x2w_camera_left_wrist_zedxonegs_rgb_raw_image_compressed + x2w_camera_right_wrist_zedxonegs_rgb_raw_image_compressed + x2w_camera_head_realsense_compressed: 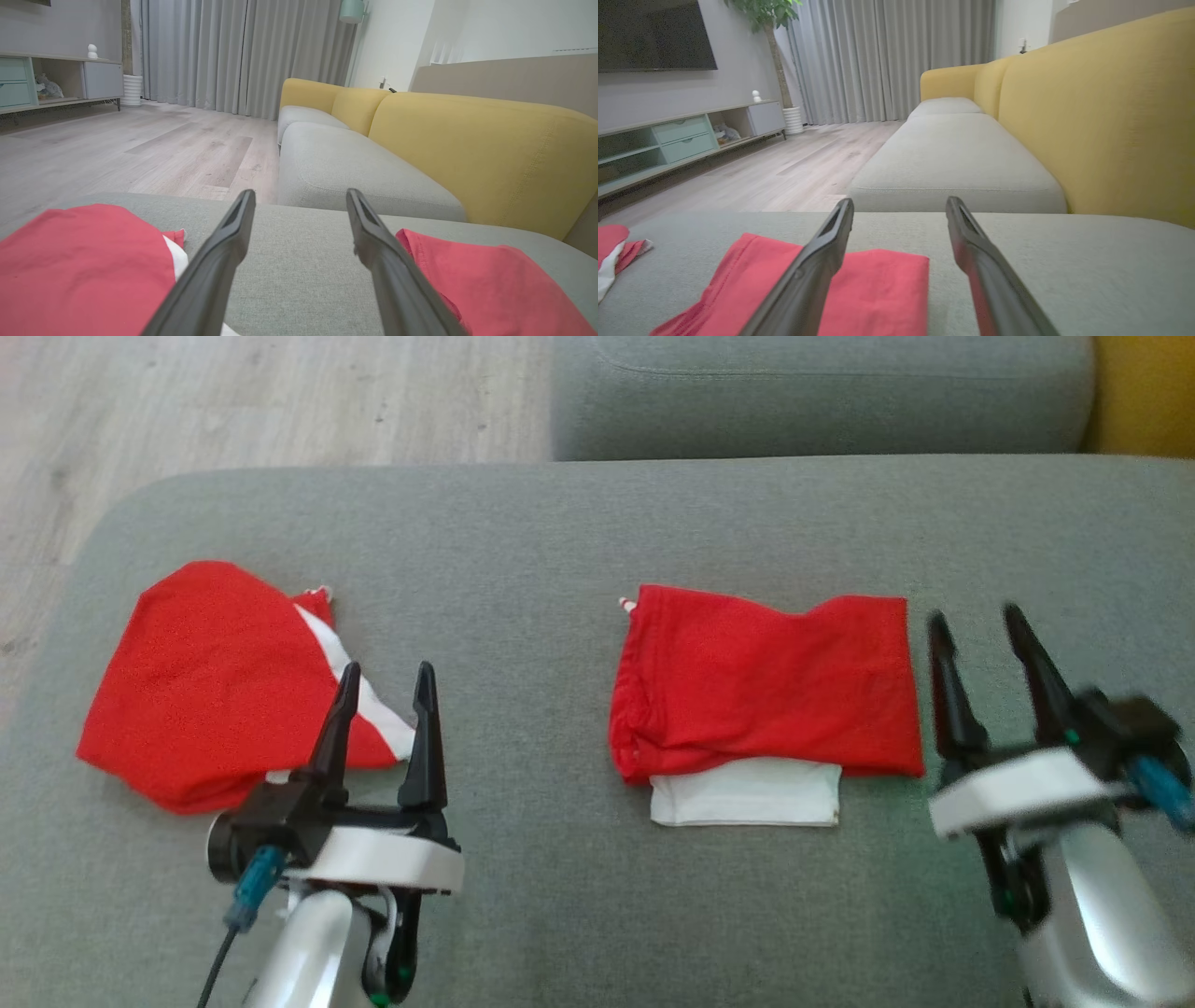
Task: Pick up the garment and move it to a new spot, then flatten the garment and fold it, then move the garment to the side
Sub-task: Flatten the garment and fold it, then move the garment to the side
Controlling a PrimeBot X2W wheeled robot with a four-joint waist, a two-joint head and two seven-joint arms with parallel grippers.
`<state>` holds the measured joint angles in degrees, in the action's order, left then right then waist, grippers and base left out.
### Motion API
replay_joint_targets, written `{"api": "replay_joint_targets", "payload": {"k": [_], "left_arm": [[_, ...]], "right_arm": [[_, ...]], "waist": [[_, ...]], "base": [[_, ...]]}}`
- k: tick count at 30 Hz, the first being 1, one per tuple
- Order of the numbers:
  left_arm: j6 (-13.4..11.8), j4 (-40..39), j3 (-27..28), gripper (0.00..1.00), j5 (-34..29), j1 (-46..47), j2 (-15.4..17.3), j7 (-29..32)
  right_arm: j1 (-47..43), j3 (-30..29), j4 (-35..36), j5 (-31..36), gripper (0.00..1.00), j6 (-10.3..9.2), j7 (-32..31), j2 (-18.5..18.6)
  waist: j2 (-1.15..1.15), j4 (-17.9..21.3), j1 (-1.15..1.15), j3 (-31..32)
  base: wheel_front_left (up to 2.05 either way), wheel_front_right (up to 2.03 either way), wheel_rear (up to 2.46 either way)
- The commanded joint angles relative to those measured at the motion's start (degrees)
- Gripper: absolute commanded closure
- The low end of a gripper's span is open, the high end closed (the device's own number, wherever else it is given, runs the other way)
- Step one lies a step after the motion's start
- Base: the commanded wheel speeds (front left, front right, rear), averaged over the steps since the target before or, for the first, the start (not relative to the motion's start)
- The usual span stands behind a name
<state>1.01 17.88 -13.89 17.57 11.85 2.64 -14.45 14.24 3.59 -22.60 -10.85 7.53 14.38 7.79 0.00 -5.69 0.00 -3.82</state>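
A folded red and white garment (766, 695) lies flat in the middle of the grey cushion (560, 523). A second red and white garment (215, 681) lies loosely bunched at the left. My left gripper (387, 677) stands open over the right edge of that bunched garment, nothing between its fingers. My right gripper (976, 621) is open just right of the folded garment, apart from it. In the left wrist view the open left gripper (301, 198) sits between the bunched garment (84, 270) and the folded one (495, 284). In the right wrist view the right gripper (900, 205) is open beside the folded garment (873, 289).
The cushion's far edge meets another grey seat (822, 392) and wood floor (233, 401) at the upper left. A yellow sofa back (1101, 112) runs along the right. A TV cabinet (677, 140) and curtains (892, 56) stand across the room.
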Motion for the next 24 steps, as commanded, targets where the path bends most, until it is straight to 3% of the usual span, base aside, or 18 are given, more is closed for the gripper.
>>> {"api": "replay_joint_targets", "payload": {"k": [1, 7, 14, 24], "left_arm": [[-0.31, -2.34, 1.98, 0.00, -0.57, 1.02, 0.24, -0.55], [-0.95, -4.03, 2.47, 0.00, -1.85, -1.43, 0.24, -0.55], [-1.38, -4.92, 1.79, 0.00, -1.57, -2.22, 0.24, -0.55], [-0.95, -4.90, 0.10, 0.00, -1.47, 1.54, 0.24, -0.55]], "right_arm": [[-0.04, 0.17, 3.20, 0.80, 0.00, -0.04, 0.60, -0.42], [-6.71, -2.51, 10.02, 4.13, 0.00, -0.04, 0.61, -2.47], [-8.12, -3.11, 11.30, 4.79, 0.00, -0.04, 0.62, -3.94], [-0.39, -4.01, 1.60, 0.91, 0.00, -0.04, -3.71, -3.72]], "waist": [[0.00, 0.46, 0.00, -0.07], [0.00, 1.75, 0.00, -0.39], [0.00, 1.94, 0.00, -1.08], [0.00, -0.32, 0.00, -6.47]], "base": [[0.00, 0.00, 0.00], [0.00, 0.00, 0.00], [0.00, 0.00, 0.00], [0.00, 0.00, 0.00]]}}
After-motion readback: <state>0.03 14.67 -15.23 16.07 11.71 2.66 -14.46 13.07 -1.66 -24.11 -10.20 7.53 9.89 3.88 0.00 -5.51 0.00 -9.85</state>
